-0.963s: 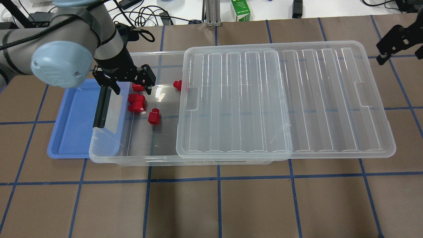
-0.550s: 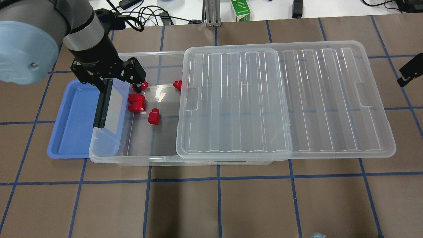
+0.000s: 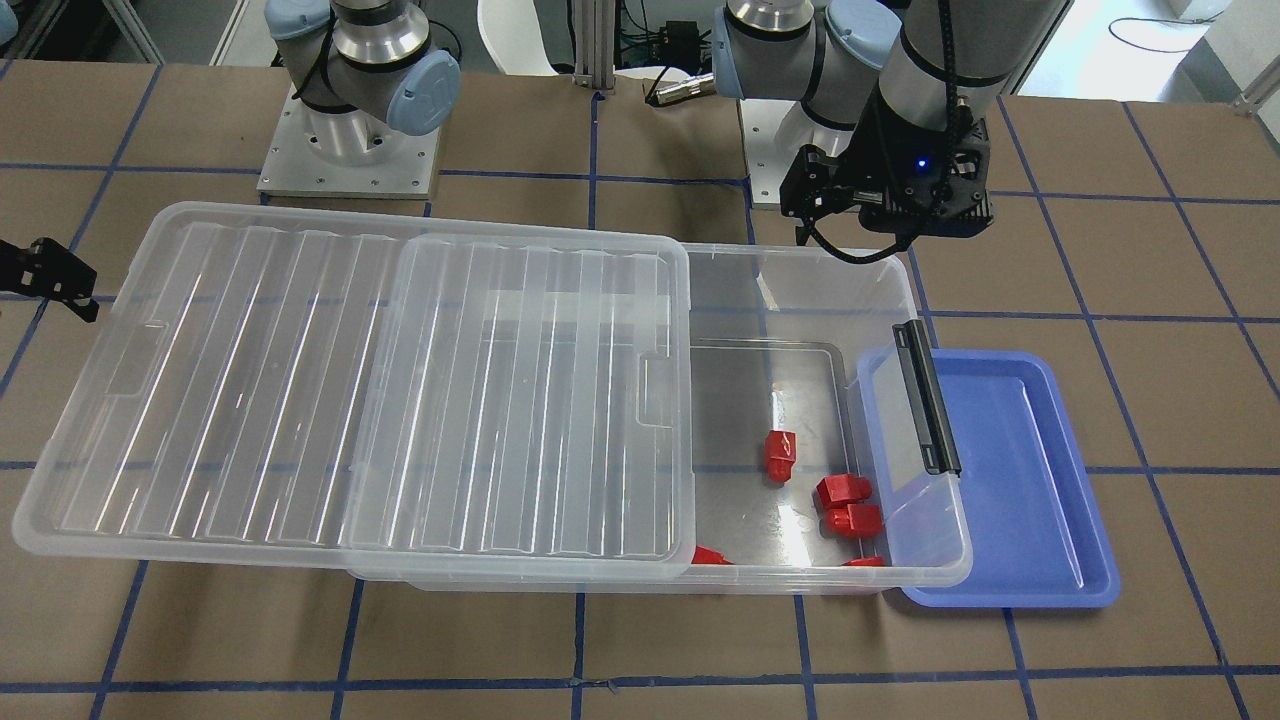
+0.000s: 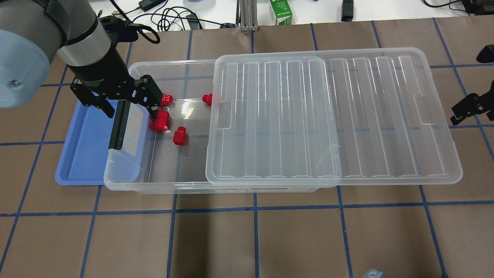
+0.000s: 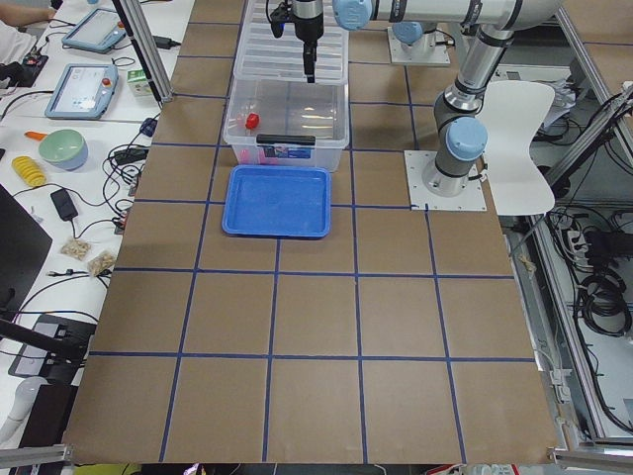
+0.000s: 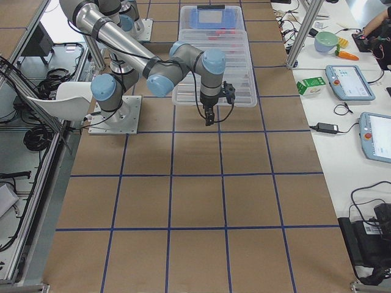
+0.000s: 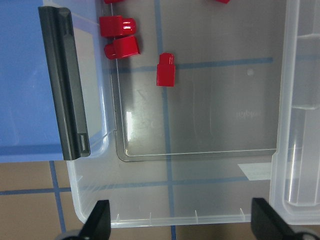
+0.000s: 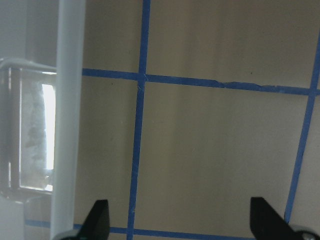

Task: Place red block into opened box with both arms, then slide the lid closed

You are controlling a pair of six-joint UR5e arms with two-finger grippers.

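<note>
Red blocks [image 4: 180,136] are contained in the box [image 4: 162,187], half covered by the lid [image 4: 386,116]; left gripper [image 7: 180,221] and right gripper [image 8: 180,220] fingers [image 7: 99,221] are held apart, empty.

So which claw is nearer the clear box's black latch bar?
Left. Left claw hovers by the black latch bar; right claw sits off the clear ridged plastic lid's far end.

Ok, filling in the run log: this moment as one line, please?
left gripper open, empty, above open end of box | right gripper open, beside outer end of lid | red blocks in box | lid not closed
</note>
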